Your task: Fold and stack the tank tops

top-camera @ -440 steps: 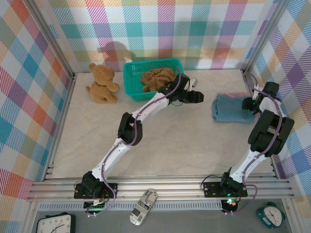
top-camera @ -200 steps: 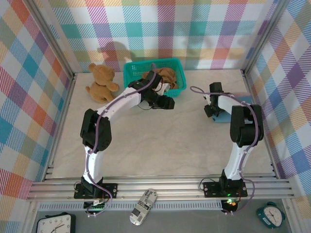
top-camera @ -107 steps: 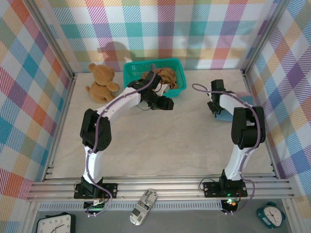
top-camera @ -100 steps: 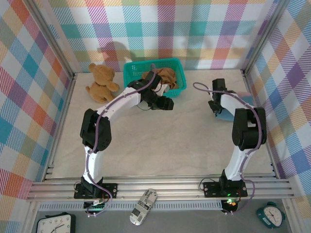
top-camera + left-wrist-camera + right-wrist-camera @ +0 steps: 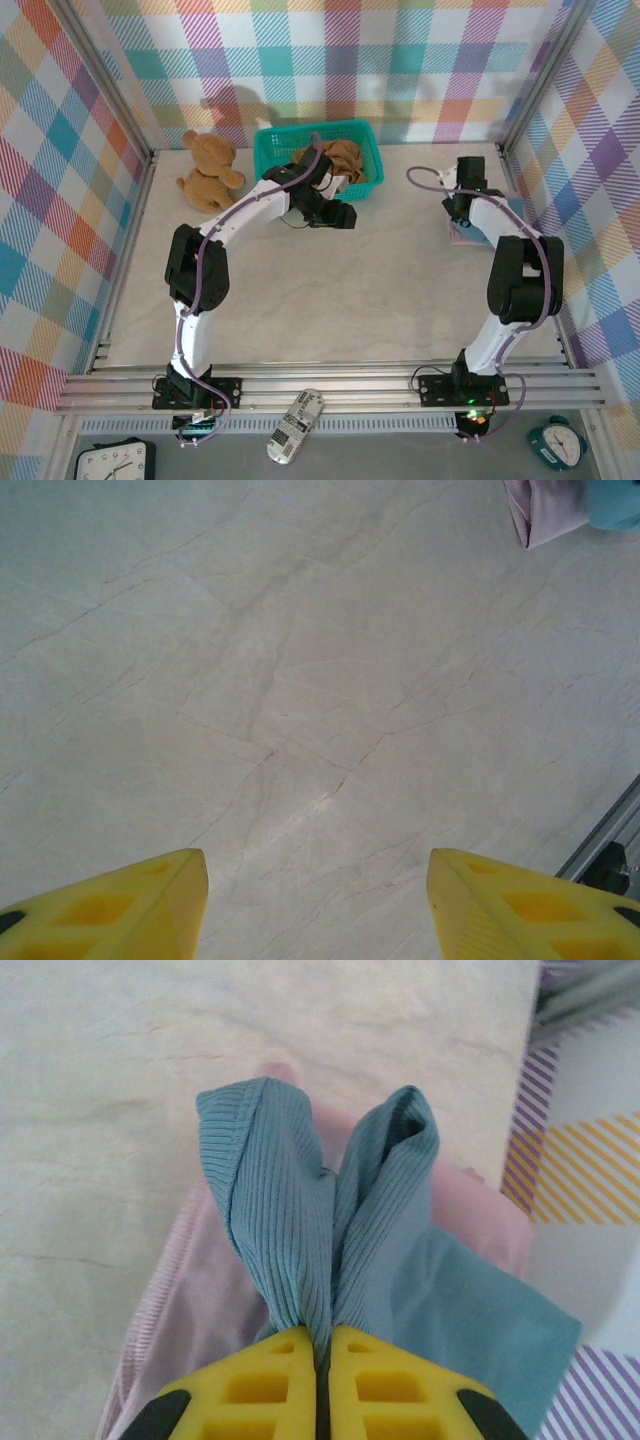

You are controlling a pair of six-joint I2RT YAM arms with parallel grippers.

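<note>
Pale marbled tabletop (image 5: pixel 330 290), boxed in by plaid walls (image 5: pixel 400 60), was noted first. I found the left gripper (image 5: pixel 312 865) over bare table just near of the teal basket (image 5: pixel 268 165), jaws spread, elbow out left. The ochre top (image 5: pixel 345 157) lay in that basket. The right gripper (image 5: pixel 322 1345), arm reaching far right, pinched a raised fold of the slate blue top (image 5: pixel 290 1220), which lay on the pink top (image 5: pixel 190 1310).

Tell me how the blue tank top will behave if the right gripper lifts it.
Probably floppy: the blue tank top bunches into two soft ribbed folds where the right gripper pinches it, so it should drape and unfold. Its ribbed knit likely grips well. It lies on the pink tank top, which may drag along.
</note>
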